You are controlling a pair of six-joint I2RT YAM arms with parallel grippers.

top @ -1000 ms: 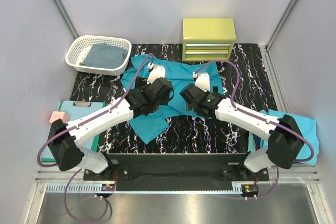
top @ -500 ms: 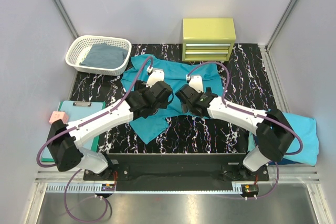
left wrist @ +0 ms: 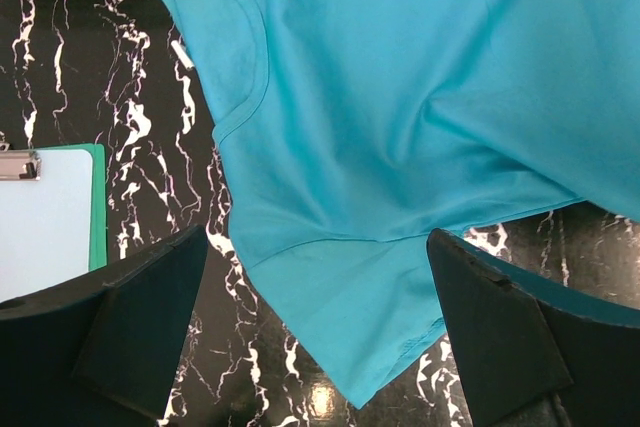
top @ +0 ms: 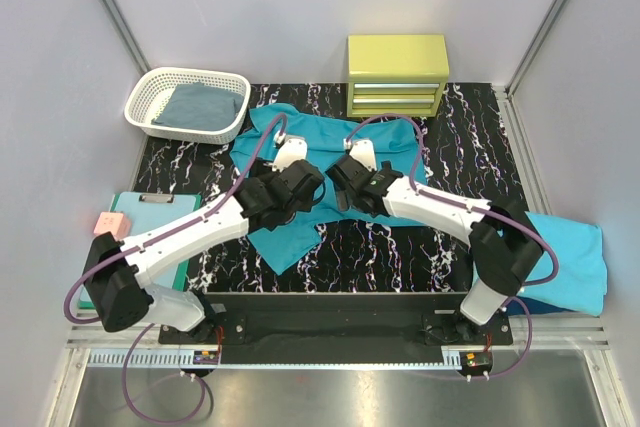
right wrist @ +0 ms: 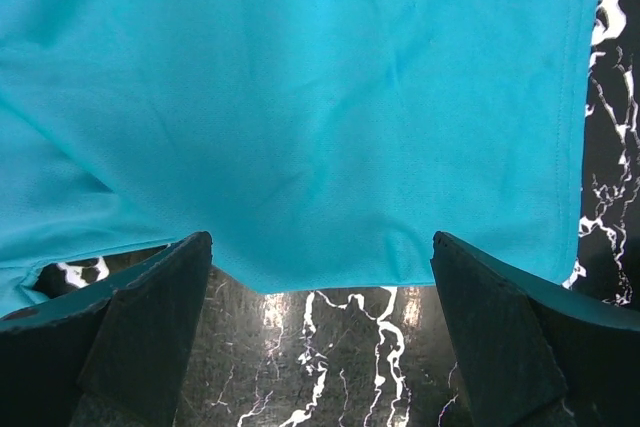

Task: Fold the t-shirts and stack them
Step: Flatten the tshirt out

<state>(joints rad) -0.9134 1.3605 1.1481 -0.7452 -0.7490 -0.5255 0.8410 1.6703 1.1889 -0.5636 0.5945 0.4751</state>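
A pink block (top: 112, 224) and a mint-green clipboard (top: 148, 203) lie at the far left of the black marble table (top: 385, 247). Behind them, a white basket (top: 190, 73) holds a folded grey-blue cloth (top: 205, 107).

The teal t-shirt (top: 320, 135) lies spread but rumpled at the middle of the table, one corner pointing toward the near edge. Both arms reach over it from either side.

The left pincer (left wrist: 318, 332) hangs above the shirt's left part with its fingers set wide and nothing between them. A sleeve and the pointed corner show below it.

Just to its right, the right pincer (right wrist: 320, 332) is equally wide and grips nothing, poised over a straight hem.

A yellow-green drawer chest (top: 397, 72) stands at the back. A second turquoise shirt (top: 575, 259) rests at the table's far right edge.
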